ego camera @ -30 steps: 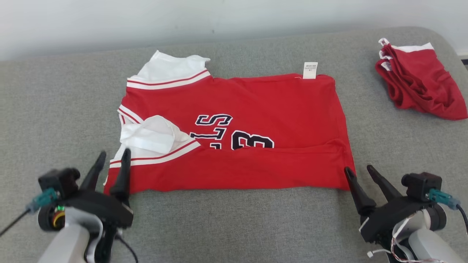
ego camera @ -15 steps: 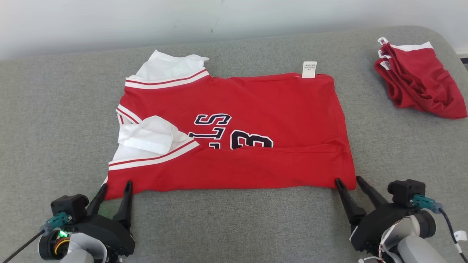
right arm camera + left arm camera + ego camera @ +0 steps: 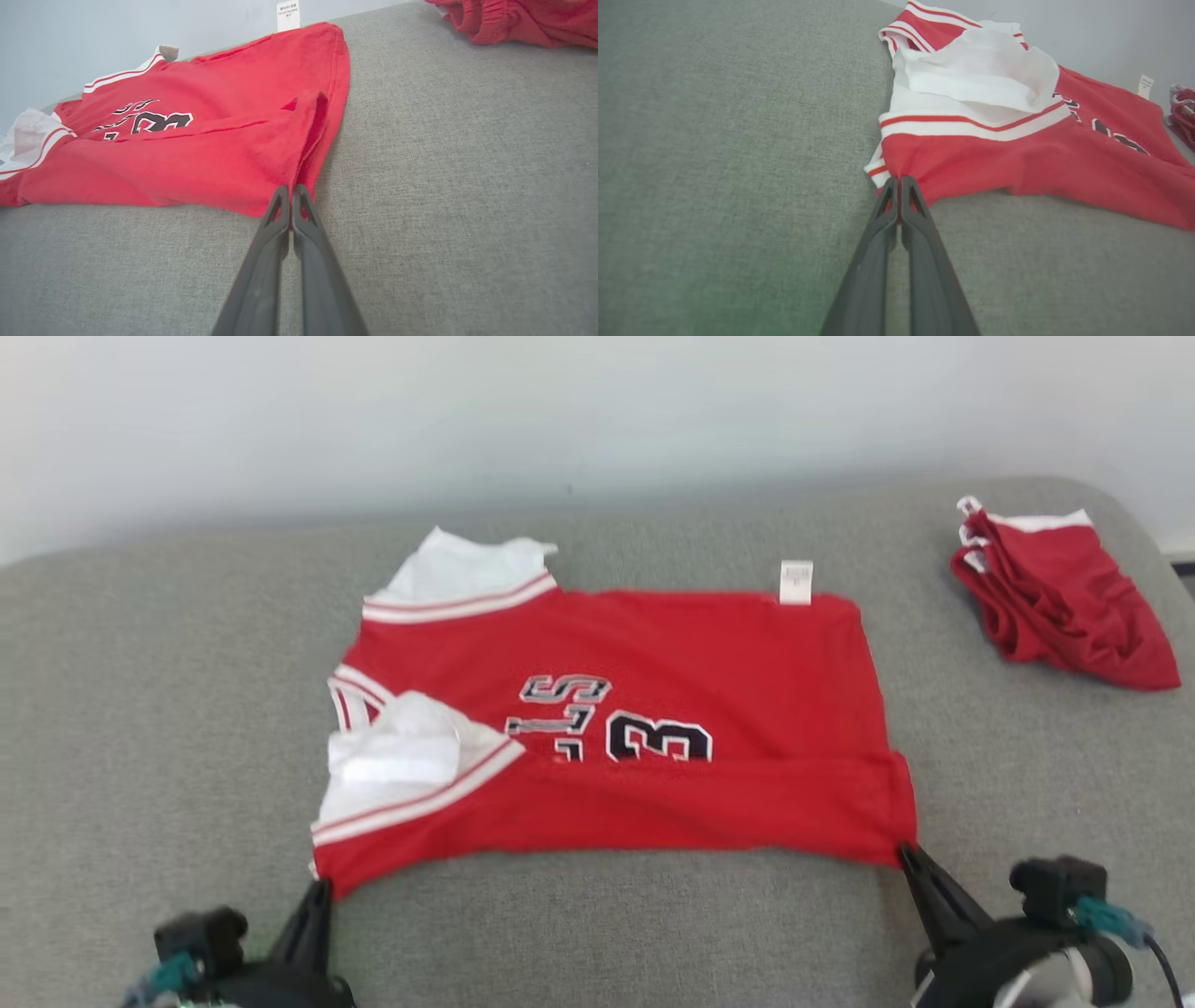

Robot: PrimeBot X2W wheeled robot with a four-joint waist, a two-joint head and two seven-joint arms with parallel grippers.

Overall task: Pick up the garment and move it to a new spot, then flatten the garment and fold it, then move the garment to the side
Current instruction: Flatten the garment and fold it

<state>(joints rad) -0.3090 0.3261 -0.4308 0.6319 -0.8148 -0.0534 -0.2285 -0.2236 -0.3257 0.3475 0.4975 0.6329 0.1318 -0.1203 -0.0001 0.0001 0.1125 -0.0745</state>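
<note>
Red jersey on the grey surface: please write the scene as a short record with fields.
garment: red jersey, partly folded, lettering up
support: grey surface
left gripper: shut on the jersey's near left corner
right gripper: shut on the jersey's near right corner
other item: crumpled red garment, far right, apart from jersey

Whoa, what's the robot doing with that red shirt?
It is folding it. The robot's left gripper is shut on the near left corner of the red jersey, and its right gripper is shut on the near right corner. The jersey lies on the grey cushion. Another red garment sits off to the right.
</note>
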